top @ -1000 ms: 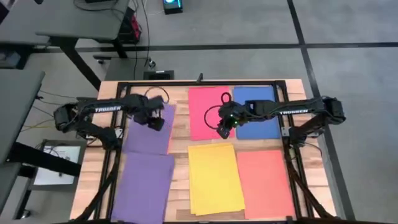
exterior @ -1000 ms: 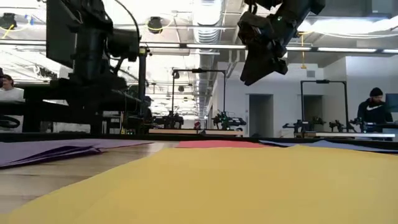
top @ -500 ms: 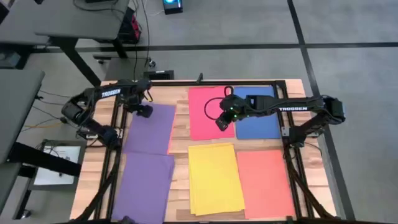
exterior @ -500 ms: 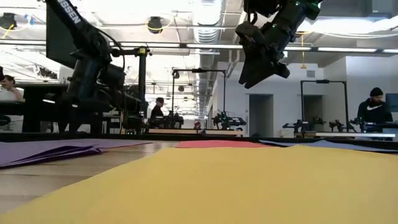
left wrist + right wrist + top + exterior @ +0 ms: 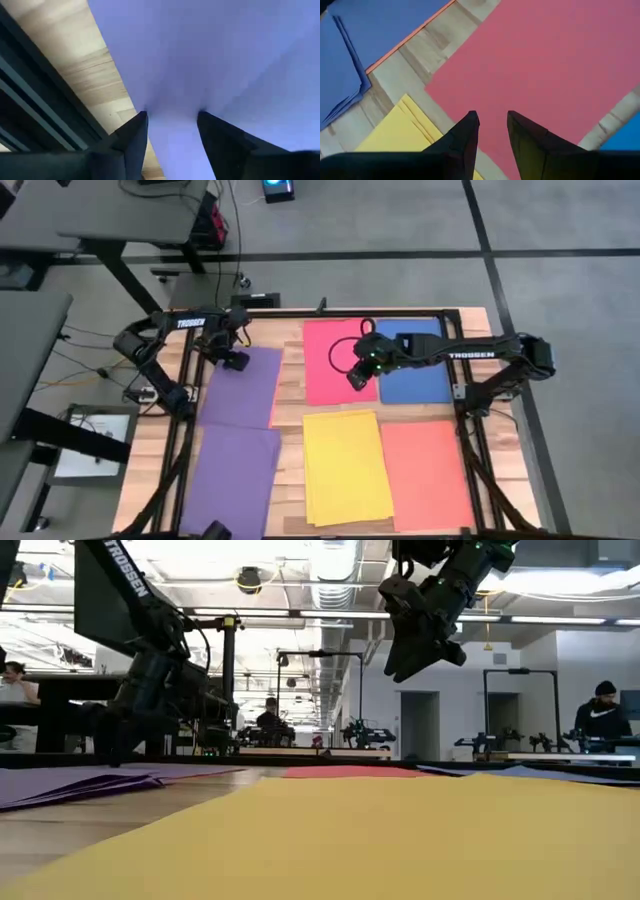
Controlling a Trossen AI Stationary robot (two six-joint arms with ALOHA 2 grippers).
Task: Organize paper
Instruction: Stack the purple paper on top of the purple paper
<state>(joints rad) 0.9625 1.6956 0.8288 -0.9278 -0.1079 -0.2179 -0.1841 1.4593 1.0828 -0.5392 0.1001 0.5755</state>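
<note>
Coloured paper lies sorted in piles across the wooden table (image 5: 290,380).

The left gripper (image 5: 233,358), fingers apart, sits at the purple sheet's (image 5: 240,385) far edge, seemingly touching it; the right gripper (image 5: 357,377), narrowly parted, hovers over the red sheet (image 5: 330,365).

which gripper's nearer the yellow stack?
Right. The right gripper hangs above the red sheet, just beyond the yellow stack's far edge. The left gripper sits at the far end of the purple sheet.
</note>
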